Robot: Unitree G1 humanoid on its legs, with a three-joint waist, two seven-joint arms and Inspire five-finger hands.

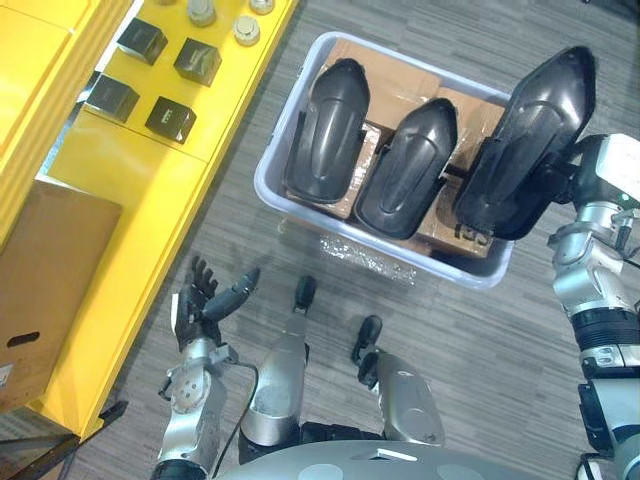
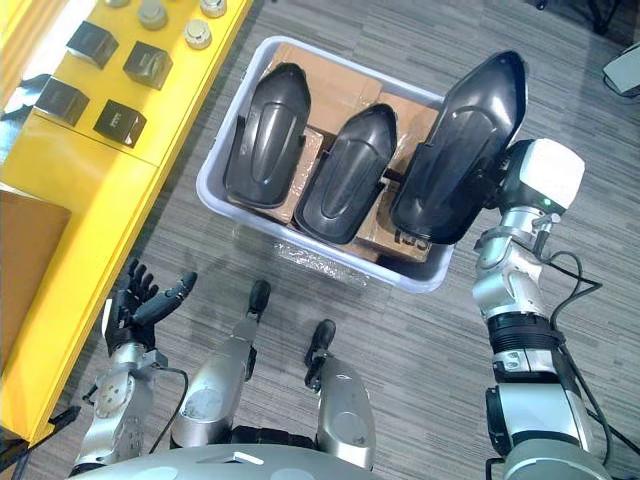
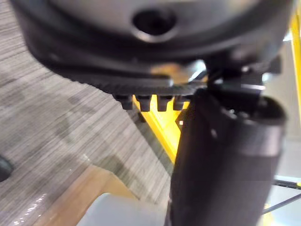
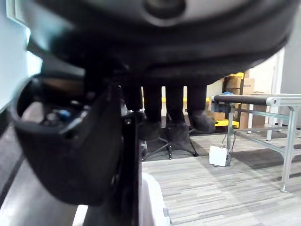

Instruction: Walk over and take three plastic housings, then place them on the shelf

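Note:
A pale plastic bin (image 1: 268, 190) stands on the floor with cardboard boxes inside. Two black plastic housings lie on those boxes, one at the left (image 1: 325, 130) and one in the middle (image 1: 405, 170). A third black housing (image 1: 525, 140) is tilted up over the bin's right end, with my right hand (image 1: 563, 182) shut on its edge from the right. In the right wrist view the fingers (image 4: 176, 113) curl beside that housing (image 4: 66, 155). My left hand (image 1: 205, 300) hangs open low by the yellow shelf, holding nothing.
The yellow shelf (image 1: 140, 175) runs along the left, carrying small black boxes (image 1: 170, 118) and metal cylinders (image 1: 246, 30). A brown cardboard box (image 1: 50, 280) sits at its near end. Crumpled clear wrap (image 1: 365, 257) lies on the grey floor in front of the bin.

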